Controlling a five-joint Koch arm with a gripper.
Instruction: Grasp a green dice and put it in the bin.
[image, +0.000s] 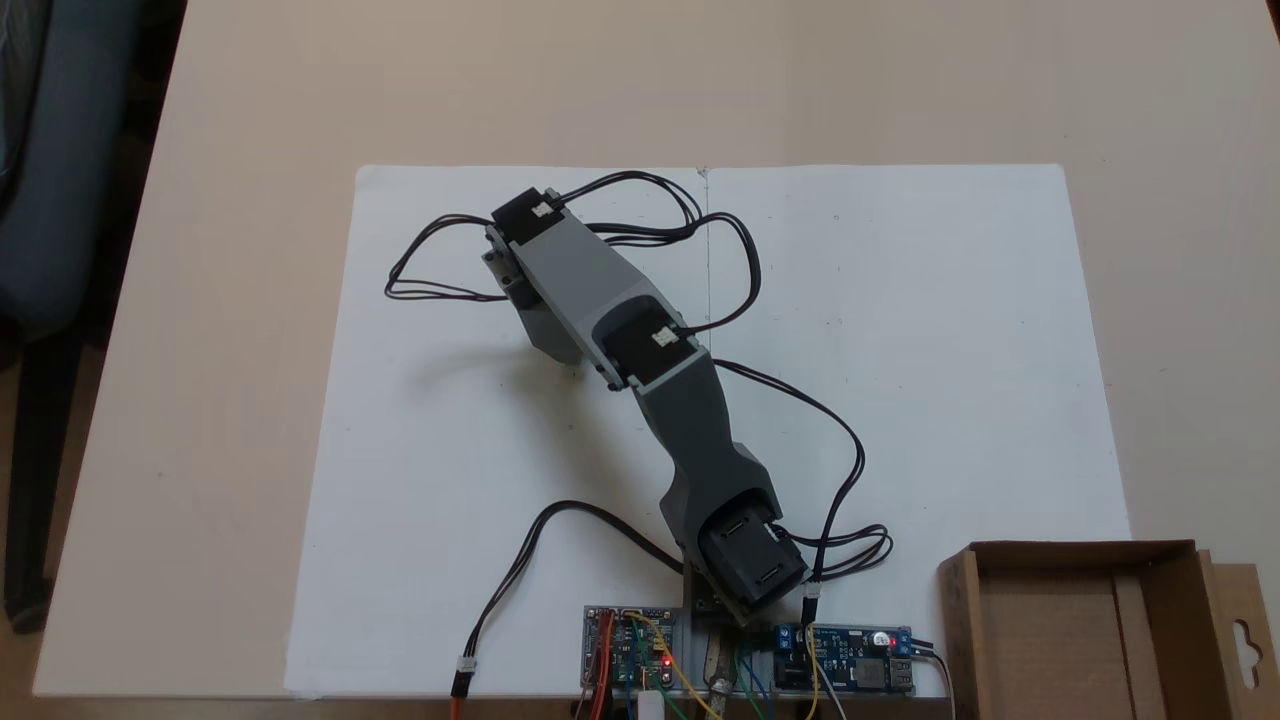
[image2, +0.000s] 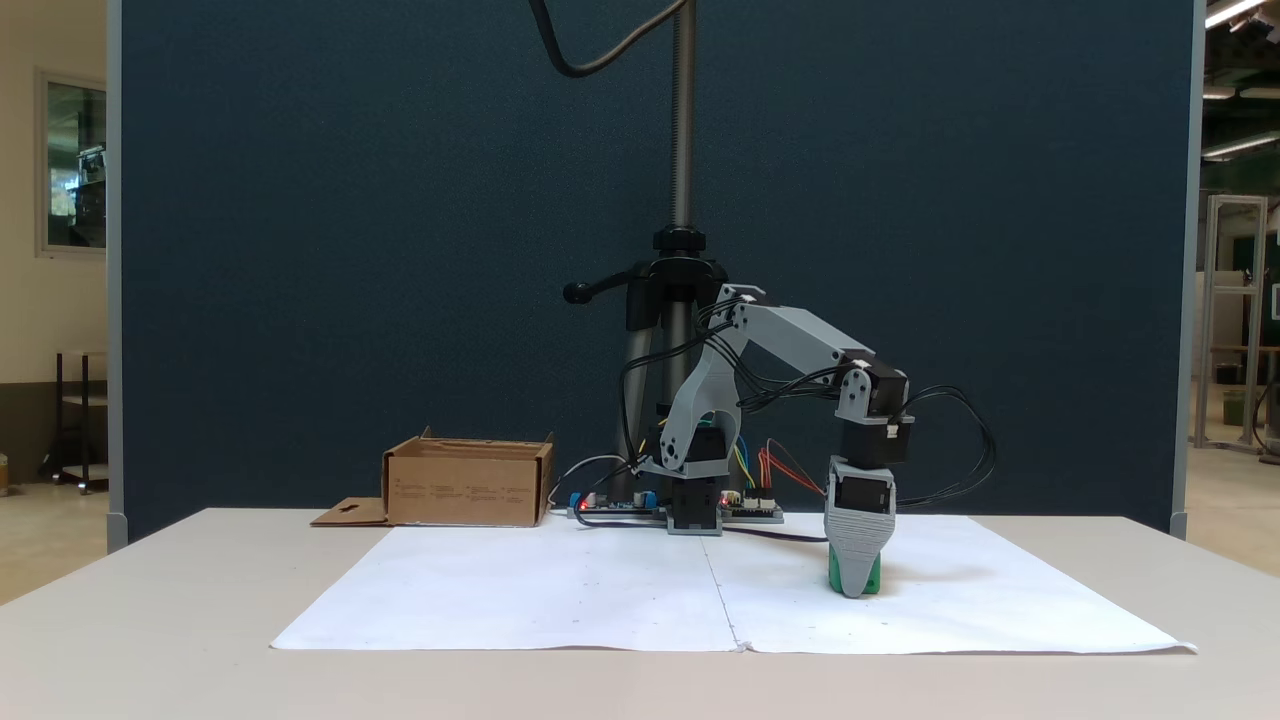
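In a fixed view from the side, my gripper (image2: 855, 590) points straight down onto the white paper, right of the arm's base. The green dice (image2: 875, 580) sits on the paper right at the fingertips, showing on both sides of the front grey jaw. The jaws stand one behind the other, so their gap is hidden. From above, the arm (image: 600, 300) reaches to the upper left and covers both gripper and dice. The brown cardboard bin (image: 962, 620) stands open at the lower right corner there, and at the left by the base (image2: 465, 490) in the side view.
Two white paper sheets (image: 900, 350) cover the table's middle. Circuit boards (image: 845, 655) and loose black cables (image: 430, 270) lie around the arm's base. A tripod pole (image2: 682, 150) and a dark blue partition stand behind the table.
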